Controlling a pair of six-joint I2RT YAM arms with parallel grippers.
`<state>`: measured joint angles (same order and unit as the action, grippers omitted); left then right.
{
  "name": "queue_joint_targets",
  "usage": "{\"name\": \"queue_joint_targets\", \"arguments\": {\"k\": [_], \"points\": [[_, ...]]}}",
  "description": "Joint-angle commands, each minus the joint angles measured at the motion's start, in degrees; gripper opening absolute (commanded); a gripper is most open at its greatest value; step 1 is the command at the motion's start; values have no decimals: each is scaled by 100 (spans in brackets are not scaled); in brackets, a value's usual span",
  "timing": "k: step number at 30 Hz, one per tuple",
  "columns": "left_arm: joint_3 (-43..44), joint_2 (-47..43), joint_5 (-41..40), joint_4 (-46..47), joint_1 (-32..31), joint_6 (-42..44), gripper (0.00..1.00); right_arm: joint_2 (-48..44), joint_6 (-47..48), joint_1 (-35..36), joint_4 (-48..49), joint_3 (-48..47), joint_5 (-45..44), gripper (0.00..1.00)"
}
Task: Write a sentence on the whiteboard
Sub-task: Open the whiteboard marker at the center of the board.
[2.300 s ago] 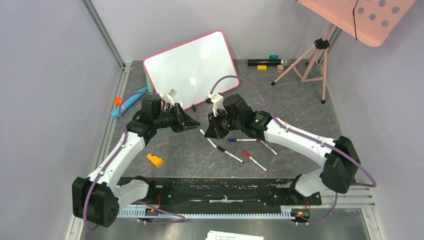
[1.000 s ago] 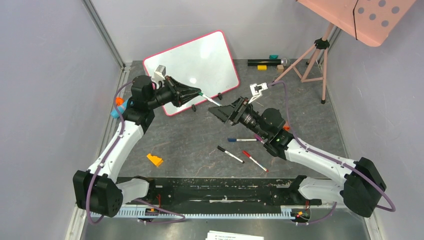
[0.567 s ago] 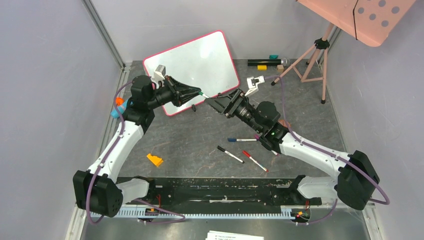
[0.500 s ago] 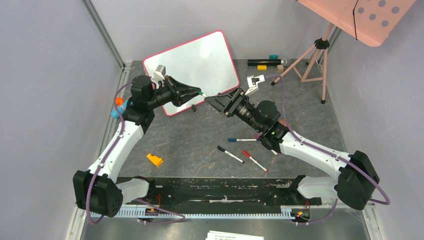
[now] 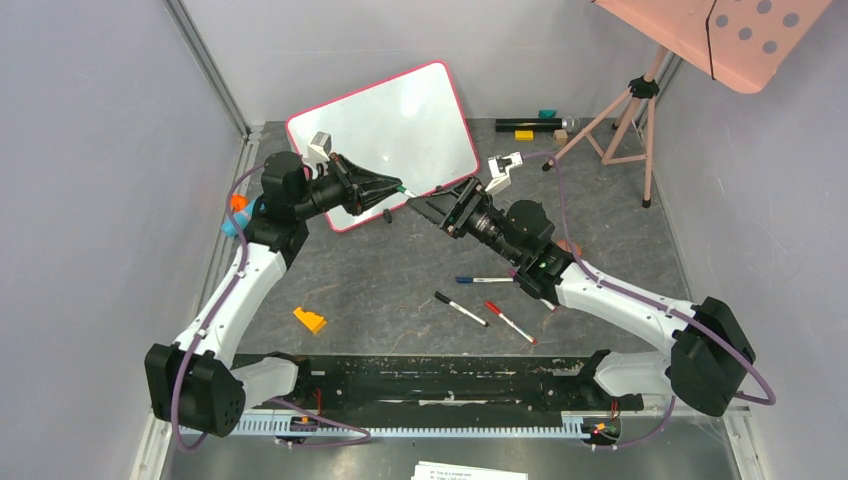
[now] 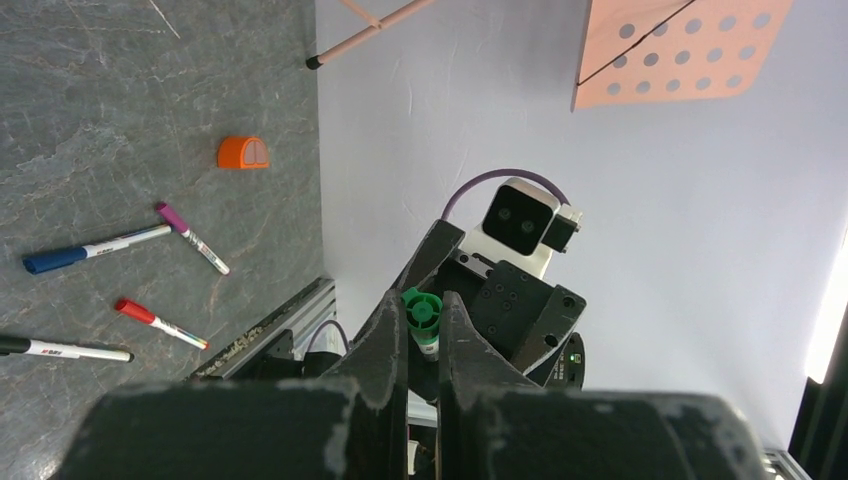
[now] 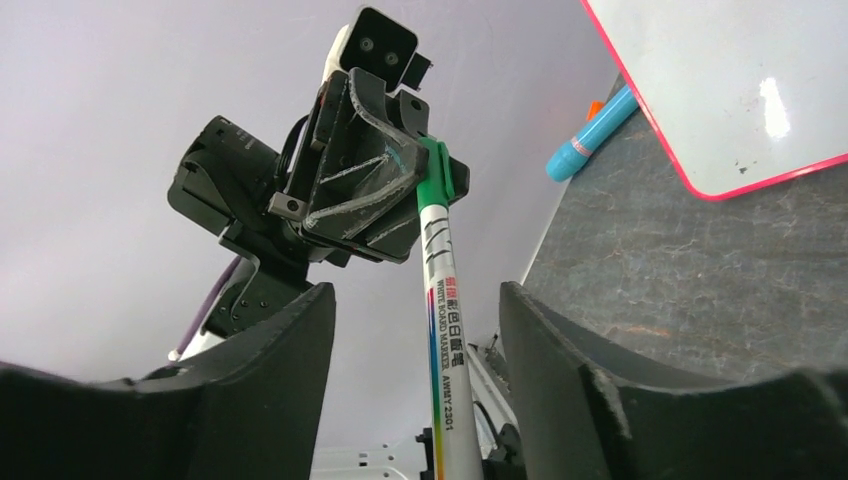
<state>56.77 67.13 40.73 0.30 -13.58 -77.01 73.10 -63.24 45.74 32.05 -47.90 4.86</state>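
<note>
Just below the blank whiteboard [image 5: 400, 110] at upper middle, the left end effector [image 5: 390, 187] pinches the green marker [image 7: 440, 270] by its cap while the right end effector [image 5: 424, 205] gapes, unclosed, around its barrel, so a crooked pull might drop it.

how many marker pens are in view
5: green marker pen held in the left gripper; blue pen, purple pen, red pen and black pen lying on the grey table near the right arm. More may hide under the arms.
</note>
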Motion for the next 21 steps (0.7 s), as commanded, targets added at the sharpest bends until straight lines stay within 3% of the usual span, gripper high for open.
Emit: {"name": "queue_joint_targets", "arguments": {"k": [1,17,21], "points": [[44,-206,93,10,14,205,2,-179,-90,1,53,-144,-66,65],[-144,-296,96,11,5,178,2,-271,-141,-21,-208,-105,-46,30],[-158,-293,110,6,5,172,2,-211,-175,-16,-173,-144,16,37]]}}
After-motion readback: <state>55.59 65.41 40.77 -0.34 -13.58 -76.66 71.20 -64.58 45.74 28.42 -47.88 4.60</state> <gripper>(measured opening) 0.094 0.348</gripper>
